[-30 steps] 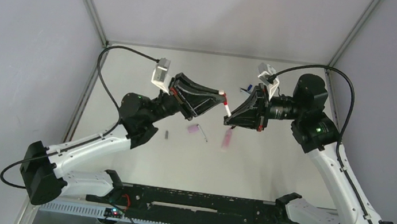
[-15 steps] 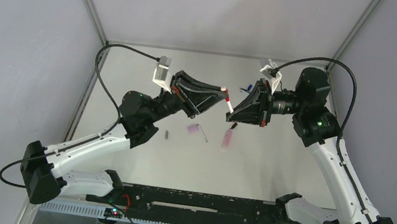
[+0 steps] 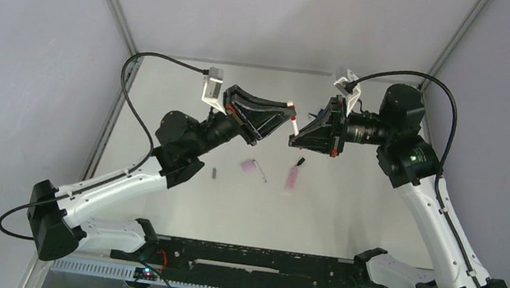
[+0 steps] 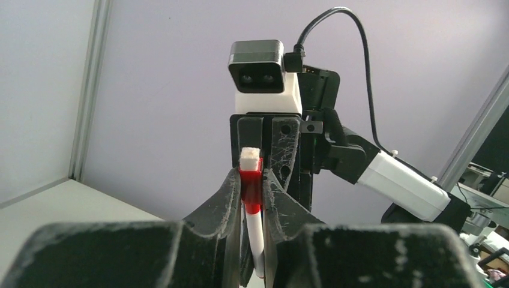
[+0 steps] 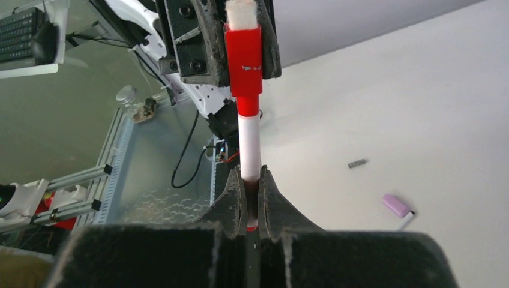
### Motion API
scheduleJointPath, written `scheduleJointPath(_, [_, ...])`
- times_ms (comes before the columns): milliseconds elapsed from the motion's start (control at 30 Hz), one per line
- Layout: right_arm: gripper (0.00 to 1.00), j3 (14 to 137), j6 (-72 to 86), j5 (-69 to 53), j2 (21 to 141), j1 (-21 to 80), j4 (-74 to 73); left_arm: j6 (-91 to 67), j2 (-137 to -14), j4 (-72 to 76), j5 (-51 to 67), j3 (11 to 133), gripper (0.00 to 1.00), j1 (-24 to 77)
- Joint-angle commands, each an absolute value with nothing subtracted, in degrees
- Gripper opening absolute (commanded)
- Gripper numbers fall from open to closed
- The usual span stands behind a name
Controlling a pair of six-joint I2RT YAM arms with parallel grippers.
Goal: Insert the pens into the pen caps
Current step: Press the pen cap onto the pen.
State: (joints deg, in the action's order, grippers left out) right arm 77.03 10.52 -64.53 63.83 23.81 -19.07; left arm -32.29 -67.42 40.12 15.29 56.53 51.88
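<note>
A red pen cap (image 4: 251,186) is pinched in my shut left gripper (image 4: 252,180), high above the table. The thin red-and-white pen (image 5: 249,144) runs straight out of that red cap (image 5: 243,60). Its white body is clamped in my shut right gripper (image 5: 252,186). In the top view the left gripper (image 3: 290,113) and right gripper (image 3: 293,140) meet tip to tip, with the pen (image 3: 292,125) between them. A thick pink marker (image 3: 292,181) lies on the table below. Its pink cap (image 3: 248,165) lies to its left and also shows in the right wrist view (image 5: 397,205).
A thin stick (image 3: 261,172) lies next to the pink cap. A small grey spring (image 3: 214,174) lies further left on the table. A blue pen (image 3: 319,113) shows behind the right gripper. The black rail (image 3: 244,258) crosses the near edge.
Both grippers have moved together toward the far side of the table, keeping the red pen and cap between them. Their jaws have not changed.
</note>
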Motion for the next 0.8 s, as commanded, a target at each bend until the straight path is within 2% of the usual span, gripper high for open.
scheduleJointPath(0, [0.00, 81.93, 14.58, -57.75, 63.02, 22.04, -0.76, -33.86, -74.19, 18.68, 32.95, 49.70, 0.00, 56.42])
scheduleJointPath(67, [0.00, 78.49, 25.33, -62.99, 62.80, 19.52, 12.06, -38.43, -73.93, 26.78, 35.88, 46.88, 0.00, 55.58])
scheduleJointPath(167, [0.00, 77.47, 30.23, -64.39, 62.76, 18.88, 17.18, -40.68, -73.19, 30.51, 36.57, 44.45, 0.00, 54.90])
scheduleJointPath(300, [0.00, 76.96, 32.25, -63.25, 63.04, 19.26, 17.41, -39.48, -72.82, 28.32, 34.96, 44.66, 0.00, 54.87])
scheduleJointPath(433, [0.00, 77.55, 21.21, -60.58, 62.14, 22.01, 5.11, -38.64, -71.34, 28.88, 31.77, 44.16, 0.00, 54.84])
scheduleJointPath(567, [0.00, 76.46, 19.04, -62.33, 61.60, 21.26, 2.31, -37.69, -67.70, 32.24, 28.75, 41.26, 0.00, 54.69])
scheduleJointPath(667, [0.00, 75.41, 18.42, -64.37, 61.10, 21.01, 1.58, -38.01, -64.62, 34.44, 26.77, 39.65, 0.10, 54.35])
scheduleJointPath(767, [0.00, 73.81, 16.53, -66.18, 60.54, 20.90, 0.35, -38.19, -61.88, 35.00, 24.54, 39.41, 0.26, 53.99])
